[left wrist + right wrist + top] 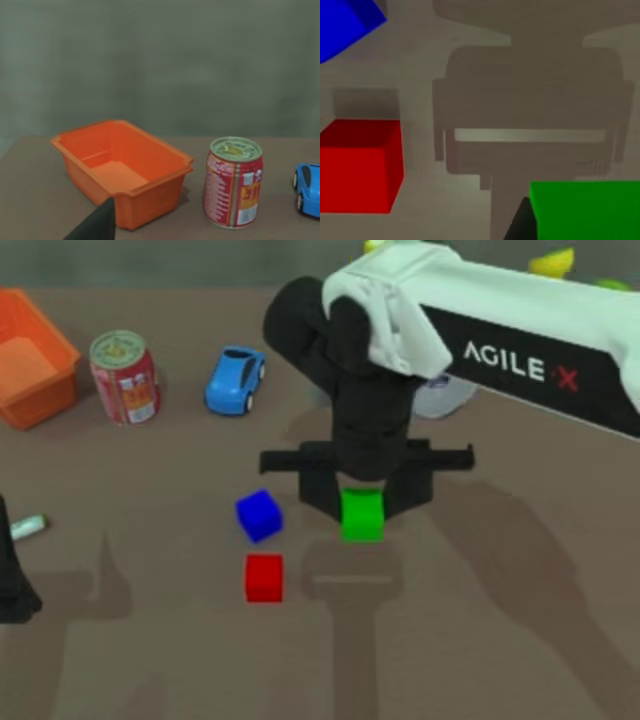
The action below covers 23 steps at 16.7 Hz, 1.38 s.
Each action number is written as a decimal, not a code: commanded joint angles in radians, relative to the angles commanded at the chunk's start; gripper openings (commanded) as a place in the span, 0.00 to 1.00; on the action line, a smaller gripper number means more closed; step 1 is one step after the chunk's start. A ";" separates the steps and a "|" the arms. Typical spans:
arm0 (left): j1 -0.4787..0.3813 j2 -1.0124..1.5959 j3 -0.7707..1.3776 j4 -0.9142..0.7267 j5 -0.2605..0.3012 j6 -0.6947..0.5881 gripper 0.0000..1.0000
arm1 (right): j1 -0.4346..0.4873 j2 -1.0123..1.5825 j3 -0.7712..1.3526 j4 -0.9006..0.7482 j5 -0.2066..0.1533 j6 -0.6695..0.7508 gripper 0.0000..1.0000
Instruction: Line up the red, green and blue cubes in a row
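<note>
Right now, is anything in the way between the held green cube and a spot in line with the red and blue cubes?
Nothing visible. The right gripper holds the green cube; bare table separates it from the red cube and blue cube.

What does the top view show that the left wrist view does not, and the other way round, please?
Only the top view shows the red cube, the blue cube and the green cube, which the right gripper holds lifted, its shadow on the table below; the left arm sits parked at the table's left edge. Only the left wrist view shows the inside floor of the orange bin. Both show the bin, the soda can and the light-blue toy car.
</note>
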 joint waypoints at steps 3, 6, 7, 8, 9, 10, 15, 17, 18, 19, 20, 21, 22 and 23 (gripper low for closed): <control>0.000 0.000 0.000 0.000 0.000 0.000 1.00 | 0.048 -0.015 -0.014 0.003 0.002 0.050 0.00; 0.000 0.000 0.000 0.000 0.000 0.000 1.00 | 0.048 -0.015 -0.014 0.003 0.002 0.050 0.00; 0.000 0.000 0.000 0.000 0.000 0.000 1.00 | 0.044 -0.010 -0.011 0.003 0.000 0.050 0.00; 0.000 0.000 0.000 0.000 0.000 0.000 1.00 | 0.045 -0.010 -0.013 0.006 0.000 0.050 0.00; 0.000 0.000 0.000 0.000 0.000 0.000 1.00 | 0.046 -0.008 -0.023 0.020 0.000 0.049 0.00; 0.000 0.000 0.000 0.000 0.000 0.000 1.00 | 0.047 -0.003 -0.038 0.041 0.001 0.049 0.00; 0.000 0.000 0.000 0.000 0.000 0.000 1.00 | 0.051 0.035 -0.153 0.197 0.003 0.052 0.00; 0.000 0.000 0.000 0.000 0.000 0.000 1.00 | 0.051 0.048 -0.185 0.238 0.003 0.054 0.00; 0.000 0.000 0.000 0.000 0.000 0.000 1.00 | 0.051 0.050 -0.190 0.243 0.003 0.054 0.00; 0.000 0.000 0.000 0.000 0.000 0.000 1.00 | 0.051 0.050 -0.190 0.243 0.003 0.054 0.00; 0.000 0.000 0.000 0.000 0.000 0.000 1.00 | 0.051 0.050 -0.190 0.243 0.003 0.054 0.00; 0.000 0.000 0.000 0.000 0.000 0.000 1.00 | 0.051 0.050 -0.190 0.243 0.003 0.054 0.00; 0.000 0.000 0.000 0.000 0.000 0.000 1.00 | 0.051 0.050 -0.190 0.243 0.003 0.054 0.08; 0.000 0.000 0.000 0.000 0.000 0.000 1.00 | 0.051 0.050 -0.190 0.243 0.003 0.054 0.15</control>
